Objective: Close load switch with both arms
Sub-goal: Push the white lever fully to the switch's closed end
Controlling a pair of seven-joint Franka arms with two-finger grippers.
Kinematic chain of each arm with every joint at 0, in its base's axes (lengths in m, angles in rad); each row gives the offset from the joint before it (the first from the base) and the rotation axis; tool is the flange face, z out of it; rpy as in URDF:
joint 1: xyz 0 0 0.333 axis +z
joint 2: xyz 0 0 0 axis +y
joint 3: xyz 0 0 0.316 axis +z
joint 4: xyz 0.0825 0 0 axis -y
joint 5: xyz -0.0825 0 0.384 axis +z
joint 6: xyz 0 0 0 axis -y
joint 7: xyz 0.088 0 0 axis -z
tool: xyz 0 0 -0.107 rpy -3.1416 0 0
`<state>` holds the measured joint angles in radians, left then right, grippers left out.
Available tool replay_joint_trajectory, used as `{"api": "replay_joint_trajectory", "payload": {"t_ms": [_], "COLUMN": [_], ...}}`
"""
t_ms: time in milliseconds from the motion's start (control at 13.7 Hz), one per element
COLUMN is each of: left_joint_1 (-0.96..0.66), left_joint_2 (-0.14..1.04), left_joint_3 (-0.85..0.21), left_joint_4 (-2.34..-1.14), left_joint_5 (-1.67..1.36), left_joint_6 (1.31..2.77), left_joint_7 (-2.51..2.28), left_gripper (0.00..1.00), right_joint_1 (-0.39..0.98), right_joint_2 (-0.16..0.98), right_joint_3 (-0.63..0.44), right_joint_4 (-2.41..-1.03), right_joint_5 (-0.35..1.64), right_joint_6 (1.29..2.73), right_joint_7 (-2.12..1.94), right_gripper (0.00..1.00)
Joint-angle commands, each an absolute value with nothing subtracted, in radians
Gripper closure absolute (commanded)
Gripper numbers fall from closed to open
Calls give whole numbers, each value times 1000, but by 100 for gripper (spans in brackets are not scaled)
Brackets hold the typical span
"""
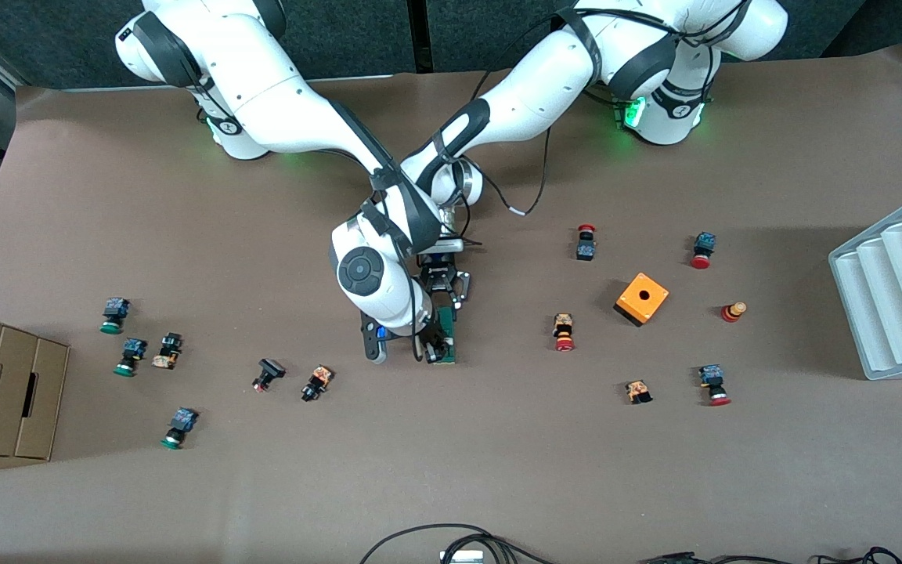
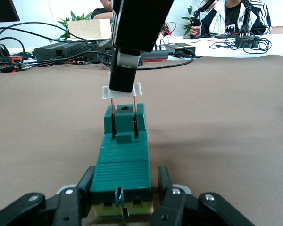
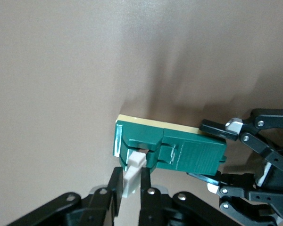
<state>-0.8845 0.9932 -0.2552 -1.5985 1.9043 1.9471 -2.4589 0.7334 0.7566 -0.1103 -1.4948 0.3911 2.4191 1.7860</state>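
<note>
I saw the load switch (image 1: 448,335) lying flat on the table (image 1: 498,470) near its middle, its long axis running toward the front camera, a cream base under the green body. Its white tab (image 2: 121,91) stood raised on two thin metal prongs above the end nearer that camera. The left gripper (image 2: 121,200) was down at the farther end, jaws a little over half open around the switch's two sides. The right gripper (image 3: 129,188) had its jaws pinched on the tab, nearly shut. The orange box (image 1: 642,298) sat well apart toward the left arm's end, and I could not see into its hole. The white ridged tray (image 1: 893,290) at that end and the cardboard box (image 1: 1,392) at the right arm's end showed nothing inside. Push buttons (image 1: 318,382) lay scattered on either hand.
</note>
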Motion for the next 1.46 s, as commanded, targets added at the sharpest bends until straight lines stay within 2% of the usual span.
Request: {"api": "replay_joint_trajectory", "payload": {"t_ms": [0, 220, 1390], "left_joint_1": [-885, -885, -885], "left_joint_2": [1009, 1011, 1023], "left_joint_3": [-261, -261, -259], "left_joint_4": [-1577, -1577, -1577], "left_joint_5": [1922, 1922, 1924], "left_joint_6": [1927, 1928, 1927], "left_joint_7": [-2468, -2468, -2468], "left_gripper": [41, 41, 41], "right_joint_1": [721, 712, 695], "right_joint_2": [828, 833, 887], "right_joint_3": [-114, -114, -115], "right_joint_4": [-1405, -1397, -1348], "right_joint_5": [422, 422, 420], "right_joint_6": [2433, 2434, 2441], "right_joint_7": [1775, 1775, 1773], "right_gripper": [79, 76, 75]}}
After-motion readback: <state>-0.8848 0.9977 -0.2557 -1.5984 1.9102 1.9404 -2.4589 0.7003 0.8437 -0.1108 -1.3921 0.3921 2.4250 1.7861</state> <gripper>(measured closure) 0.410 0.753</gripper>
